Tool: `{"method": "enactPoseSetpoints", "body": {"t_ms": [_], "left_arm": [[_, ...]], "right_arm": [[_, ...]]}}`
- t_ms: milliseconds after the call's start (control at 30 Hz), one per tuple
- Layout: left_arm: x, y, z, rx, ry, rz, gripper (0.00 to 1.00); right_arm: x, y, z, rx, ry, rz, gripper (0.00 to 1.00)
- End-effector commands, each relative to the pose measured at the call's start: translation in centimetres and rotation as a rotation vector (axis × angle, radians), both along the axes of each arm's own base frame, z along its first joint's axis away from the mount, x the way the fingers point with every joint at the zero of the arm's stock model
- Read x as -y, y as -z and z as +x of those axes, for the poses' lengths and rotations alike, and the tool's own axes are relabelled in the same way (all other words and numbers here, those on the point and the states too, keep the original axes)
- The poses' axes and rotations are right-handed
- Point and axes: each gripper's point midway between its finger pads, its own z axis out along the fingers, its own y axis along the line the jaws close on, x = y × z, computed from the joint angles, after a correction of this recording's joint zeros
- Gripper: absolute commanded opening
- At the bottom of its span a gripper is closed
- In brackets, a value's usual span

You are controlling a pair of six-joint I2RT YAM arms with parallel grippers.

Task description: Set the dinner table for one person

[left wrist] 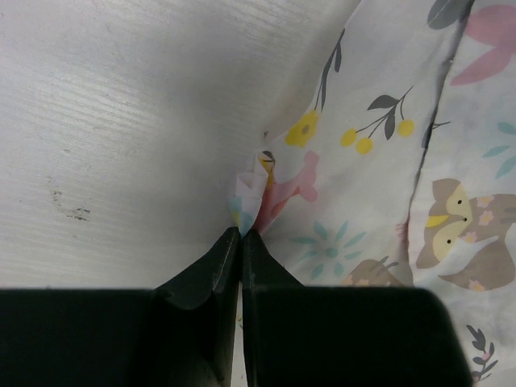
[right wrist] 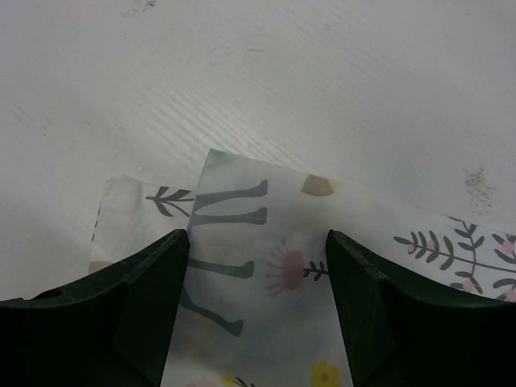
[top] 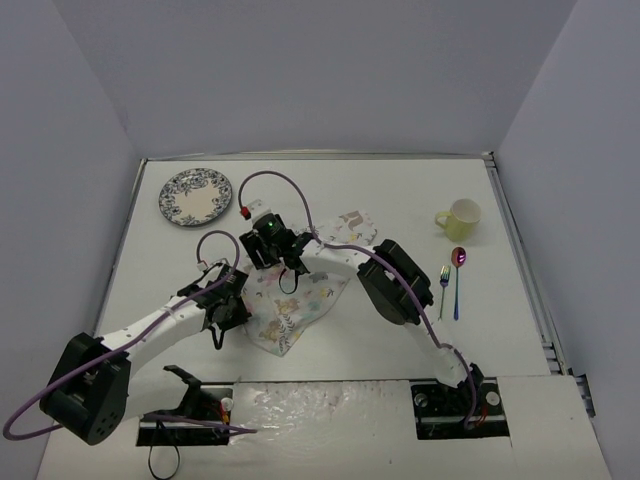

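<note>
A pastel placemat [top: 296, 300] printed with animals and leaves lies crumpled on the white dinner table [top: 400, 190]. My left gripper [top: 232, 305] sits at the placemat's left edge. In the left wrist view that gripper [left wrist: 241, 232] is shut, pinching a small fold of the placemat [left wrist: 371, 177]. My right gripper [top: 268, 250] hovers at the cloth's upper left. From its wrist camera the right gripper [right wrist: 258, 242] stands open, one finger on each side of a folded-over corner of the placemat [right wrist: 258, 210], gripping nothing.
A patterned plate [top: 195, 196] sits at the back left. At the right stand a yellow cup [top: 459, 219], a spoon [top: 458, 275] and a fork [top: 444, 285]. Grey walls close in the table on three sides.
</note>
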Motion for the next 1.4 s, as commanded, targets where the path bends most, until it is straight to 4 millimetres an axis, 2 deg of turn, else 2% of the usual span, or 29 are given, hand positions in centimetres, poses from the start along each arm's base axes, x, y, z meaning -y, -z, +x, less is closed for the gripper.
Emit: {"method": "enactPoseSetpoints", "body": {"t_ms": [0,267,500,667,867,1000,1167,1233,1300,1367], "left_arm": [[0.3,-0.5,0.3,0.016,-0.009,-0.013,0.00],[0.2,-0.3,0.2,0.012,-0.013,-0.011,0.00],[0.1,-0.4,0.2,0.015,-0.018,-0.008,0.00],[0.0,-0.3,0.0,0.011,-0.024,-0.004,0.00],[0.0,-0.2,0.0,0.006,-0.026,-0.003,0.00],[0.0,-0.2,0.0,0.006,-0.029,-0.004,0.00],[-0.2,-0.9,0.6,0.020,-0.035,0.011,0.00],[-0.5,-1.6,1.0,0.037,-0.039,0.022,0.00],[-1.1,-2.9,1.5,0.057,-0.043,0.040,0.00],[-2.0,-4.3,2.3,0.088,-0.067,0.045,0.00]], "right_arm": [[-3.2,-3.9,0.5,0.090,-0.059,0.082,0.65],[-3.8,-3.5,0.2,0.101,-0.070,0.071,0.64],[-2.4,-2.5,0.9,0.127,-0.012,0.013,0.57],[-1.9,-2.4,1.2,0.136,0.004,-0.003,0.42],[-1.5,-3.1,1.6,0.152,0.018,-0.008,0.17],[-1.1,-5.3,1.7,0.178,0.031,0.007,0.02],[0.6,-10.6,2.0,0.235,0.074,0.044,0.00],[2.8,-12.5,2.4,0.257,0.121,0.040,0.00],[5.4,-15.9,2.8,0.289,0.171,0.061,0.00],[8.7,-17.2,3.5,0.293,0.231,0.058,0.00]]}}
